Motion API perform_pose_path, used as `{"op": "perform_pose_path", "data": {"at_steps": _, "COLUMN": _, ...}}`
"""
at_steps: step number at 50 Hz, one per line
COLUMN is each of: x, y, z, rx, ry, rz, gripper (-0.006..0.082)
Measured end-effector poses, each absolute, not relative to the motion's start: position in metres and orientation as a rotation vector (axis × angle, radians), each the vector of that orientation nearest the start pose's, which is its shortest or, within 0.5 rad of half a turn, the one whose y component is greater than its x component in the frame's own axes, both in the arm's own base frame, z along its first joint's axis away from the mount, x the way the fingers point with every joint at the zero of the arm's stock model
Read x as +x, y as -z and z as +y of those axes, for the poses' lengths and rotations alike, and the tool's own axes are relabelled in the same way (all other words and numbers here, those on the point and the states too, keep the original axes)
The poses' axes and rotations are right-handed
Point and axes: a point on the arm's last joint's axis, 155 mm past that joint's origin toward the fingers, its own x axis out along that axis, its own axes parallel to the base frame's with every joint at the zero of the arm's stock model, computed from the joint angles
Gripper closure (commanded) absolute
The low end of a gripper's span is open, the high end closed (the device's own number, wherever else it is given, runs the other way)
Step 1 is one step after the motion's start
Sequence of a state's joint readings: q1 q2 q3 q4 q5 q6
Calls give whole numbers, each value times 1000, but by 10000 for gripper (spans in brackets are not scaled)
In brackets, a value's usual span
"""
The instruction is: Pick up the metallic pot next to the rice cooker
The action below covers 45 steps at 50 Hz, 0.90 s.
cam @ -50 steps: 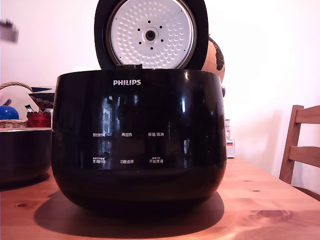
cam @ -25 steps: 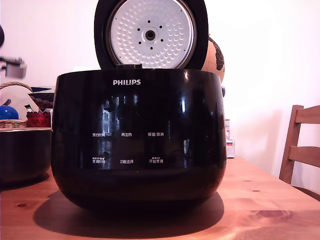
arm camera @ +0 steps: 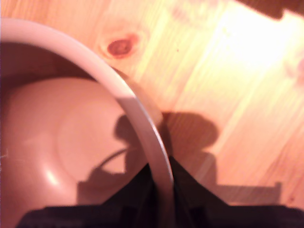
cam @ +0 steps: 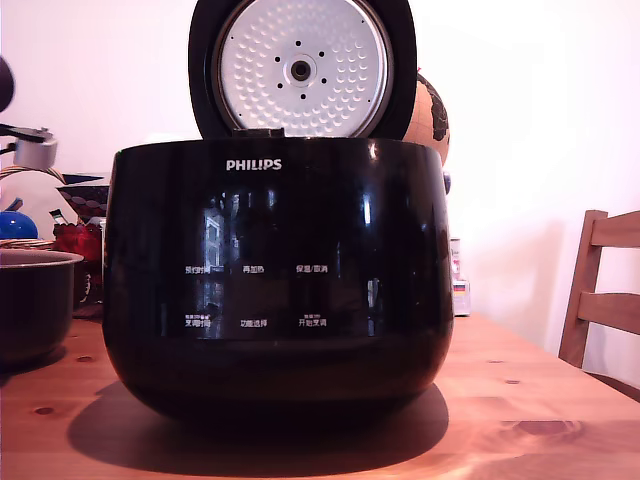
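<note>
The rice cooker (cam: 278, 280), glossy black with its round lid (cam: 300, 65) standing up, fills the middle of the exterior view. The metallic pot (cam: 35, 305) is at that view's left edge, a small gap away from the cooker, dark with a thin lighter rim. In the wrist view my gripper (arm camera: 161, 184) is shut on the pot's rim (arm camera: 137, 114), one dark finger inside the bowl and one outside. The pot's smooth inside (arm camera: 57, 137) is bare. Only a grey piece of the arm (cam: 30, 152) shows above the pot in the exterior view.
Behind the pot are a wicker basket (cam: 22, 243), a blue ball (cam: 14, 225) and a red glass (cam: 78, 240). A wooden chair (cam: 605, 290) stands at the exterior view's right. The wooden table (cam: 520, 400) has a dark knot (arm camera: 121, 46) beside the pot.
The grey arm piece came down at the exterior view's left. The pot has shifted left, away from the cooker, opening a gap between them.
</note>
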<state>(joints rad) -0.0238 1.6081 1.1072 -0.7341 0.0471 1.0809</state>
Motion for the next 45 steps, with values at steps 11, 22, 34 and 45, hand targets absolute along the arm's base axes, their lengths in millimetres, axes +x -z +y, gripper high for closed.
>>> {"op": "perform_pose_path", "data": {"at_steps": 11, "x": 352, "y": -78, "z": -18, "rx": 932, "ry": 734, "rz": 1109, "gripper": 788}}
{"op": "perform_pose_path", "data": {"at_steps": 22, "x": 352, "y": -108, "z": -29, "rx": 956, "ry": 764, "rz": 1114, "gripper": 788}}
{"op": "perform_pose_path", "data": {"at_steps": 34, "x": 341, "y": -145, "z": -49, "rx": 883, "ry": 744, "rz": 1159, "gripper": 788}}
{"op": "perform_pose_path", "data": {"at_steps": 45, "x": 334, "y": -171, "z": -59, "rx": 855, "ry": 703, "rz": 1182, "gripper": 788}}
